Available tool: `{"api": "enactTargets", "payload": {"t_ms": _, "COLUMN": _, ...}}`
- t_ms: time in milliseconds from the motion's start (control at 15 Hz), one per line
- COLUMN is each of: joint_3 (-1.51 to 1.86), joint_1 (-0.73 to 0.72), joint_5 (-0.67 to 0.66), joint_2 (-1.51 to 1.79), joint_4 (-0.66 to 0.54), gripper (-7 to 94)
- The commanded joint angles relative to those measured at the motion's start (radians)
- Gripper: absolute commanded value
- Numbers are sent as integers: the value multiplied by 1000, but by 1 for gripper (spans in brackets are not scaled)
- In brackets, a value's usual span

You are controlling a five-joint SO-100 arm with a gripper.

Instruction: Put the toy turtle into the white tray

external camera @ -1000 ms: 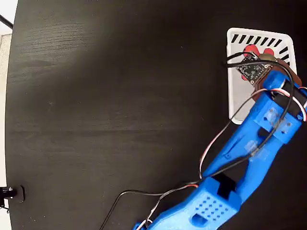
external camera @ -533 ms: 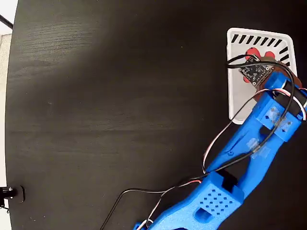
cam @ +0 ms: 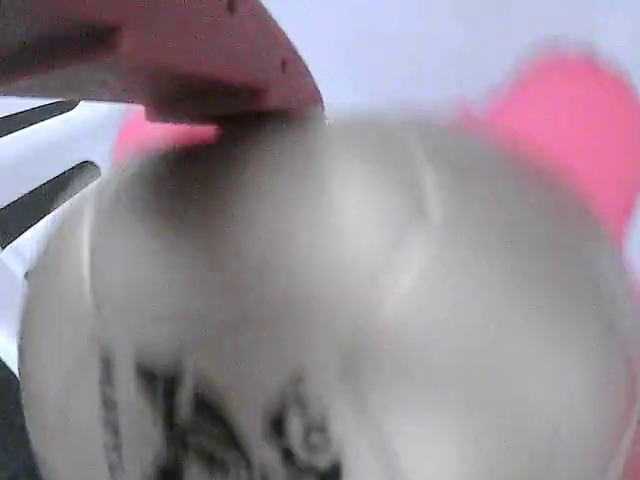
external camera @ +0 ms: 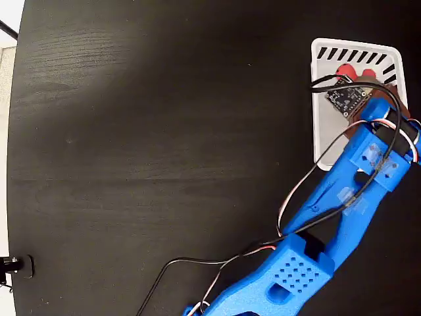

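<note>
The toy turtle (cam: 360,300) fills my wrist view, blurred by closeness: a pale, glossy domed shell with a smeared black printed mark low on it, and pink limbs showing at upper left and upper right. A reddish-pink finger (cam: 190,60) of my gripper (external camera: 355,82) crosses the top of that view, touching or just over the shell; I cannot tell from either view whether the gripper is clamped on the turtle or parted from it.

In the fixed view only the turtle's red parts (external camera: 346,71) show, peeking out from under the small circuit board on my wrist, inside the white tray (external camera: 323,125). Whether the turtle rests on the tray floor or hangs just above it cannot be made out.

The tray is a rounded white rectangle with dark slotted stripes along its far side, lying at the upper right of the black worktop (external camera: 164,131). My blue arm (external camera: 342,197) reaches up to it from the lower edge, trailing black, red and white cables (external camera: 197,266).
</note>
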Motion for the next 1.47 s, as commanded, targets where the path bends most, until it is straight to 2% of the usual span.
{"api": "enactTargets", "payload": {"t_ms": 0, "joint_3": -58, "joint_1": -2, "joint_5": 3, "joint_2": 55, "joint_4": 15, "gripper": 62}}
{"api": "enactTargets", "payload": {"t_ms": 333, "joint_3": -51, "joint_1": -6, "joint_5": 9, "joint_2": 60, "joint_4": 15, "gripper": 61}}
{"api": "enactTargets", "payload": {"t_ms": 400, "joint_3": -48, "joint_1": -11, "joint_5": 14, "joint_2": 66, "joint_4": 15, "gripper": 49}}
{"api": "enactTargets", "payload": {"t_ms": 533, "joint_3": -25, "joint_1": -23, "joint_5": 34, "joint_2": 106, "joint_4": 15, "gripper": 0}}
{"api": "enactTargets", "payload": {"t_ms": 733, "joint_3": -20, "joint_1": -64, "joint_5": 34, "joint_2": 187, "joint_4": 15, "gripper": 0}}
{"api": "enactTargets", "payload": {"t_ms": 1000, "joint_3": 121, "joint_1": -195, "joint_5": 81, "joint_2": 414, "joint_4": 15, "gripper": 0}}
{"api": "enactTargets", "payload": {"t_ms": 1267, "joint_3": 376, "joint_1": -443, "joint_5": 158, "joint_2": 778, "joint_4": 11, "gripper": 0}}
{"api": "enactTargets", "payload": {"t_ms": 1400, "joint_3": 538, "joint_1": -588, "joint_5": 199, "joint_2": 977, "joint_4": -29, "gripper": 0}}
